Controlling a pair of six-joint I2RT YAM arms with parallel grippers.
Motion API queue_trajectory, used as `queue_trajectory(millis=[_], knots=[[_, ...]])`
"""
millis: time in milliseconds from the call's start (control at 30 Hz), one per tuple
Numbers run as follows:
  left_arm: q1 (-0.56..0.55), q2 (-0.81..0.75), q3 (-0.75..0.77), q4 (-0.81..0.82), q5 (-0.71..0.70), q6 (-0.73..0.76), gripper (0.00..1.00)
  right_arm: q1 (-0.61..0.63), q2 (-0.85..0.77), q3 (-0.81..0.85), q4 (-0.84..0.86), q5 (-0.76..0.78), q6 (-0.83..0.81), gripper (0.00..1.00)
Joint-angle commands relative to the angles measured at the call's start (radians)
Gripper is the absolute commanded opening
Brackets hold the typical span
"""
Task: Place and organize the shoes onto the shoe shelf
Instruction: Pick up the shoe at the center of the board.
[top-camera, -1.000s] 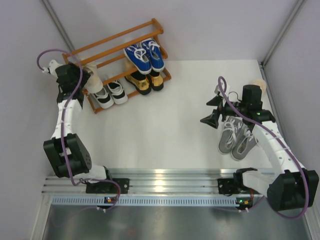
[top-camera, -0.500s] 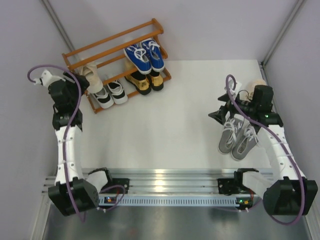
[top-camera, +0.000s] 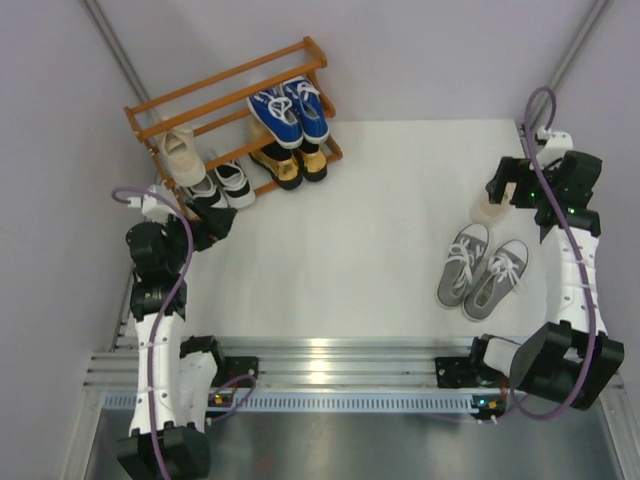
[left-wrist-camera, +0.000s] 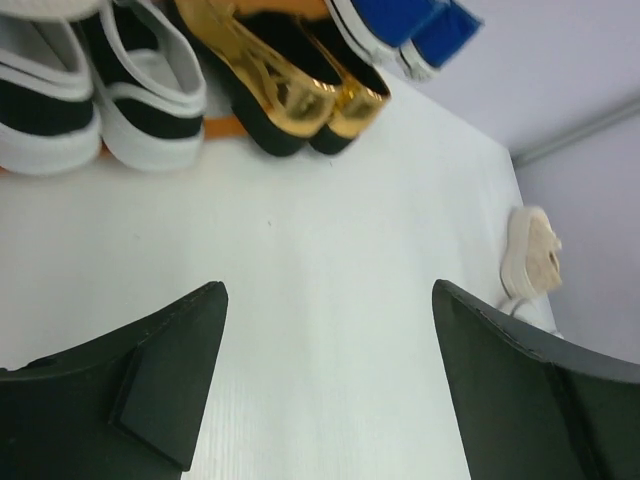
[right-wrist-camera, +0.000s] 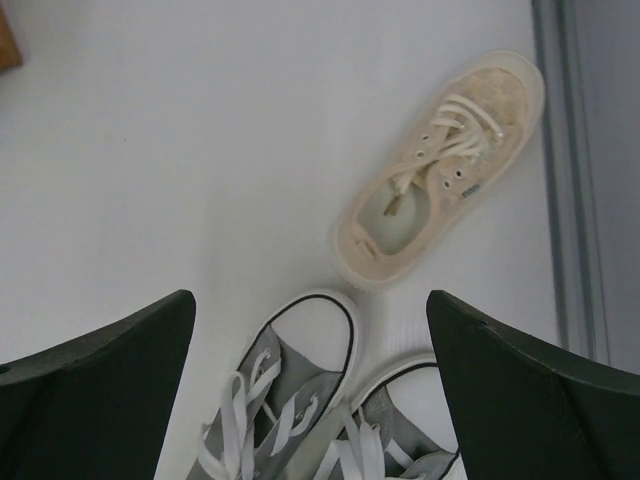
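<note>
Left arm (top-camera: 152, 300) withdrawn from shelf (top-camera: 230, 73); jaws apart.

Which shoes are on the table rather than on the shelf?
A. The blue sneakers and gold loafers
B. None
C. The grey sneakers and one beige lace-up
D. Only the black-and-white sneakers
C: the grey sneakers and one beige lace-up lie on the white table at its right side, far from the shelf.
</note>
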Motion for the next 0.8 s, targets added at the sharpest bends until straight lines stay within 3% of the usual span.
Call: queue_trajectory(millis=[0,133,333,567,600,767], knots=[[-0.043,-0.055,-0.058,0.040,0.145,0.025,0.89,-0.018,0.056,0.092,-0.017,0.227,0.196,0.99],[-0.086,-0.100,-0.120,0.040,0.206,0.056,0.89,-0.018,0.164,0.144,-0.019,0.391,0.302,0.99],[-0.120,-0.117,-0.157,0.040,0.211,0.066,0.88,-0.021,0.335,0.195,0.021,0.465,0.342,0.95],[-0.124,-0.098,-0.163,0.040,0.217,0.059,0.89,-0.044,0.514,0.232,0.058,0.448,0.338,0.87],[-0.124,-0.095,-0.161,0.040,0.218,0.059,0.89,-0.045,0.531,0.244,0.061,0.439,0.333,0.81],[-0.124,-0.086,-0.163,0.040,0.217,0.059,0.89,-0.051,0.615,0.262,0.075,0.417,0.336,0.74]])
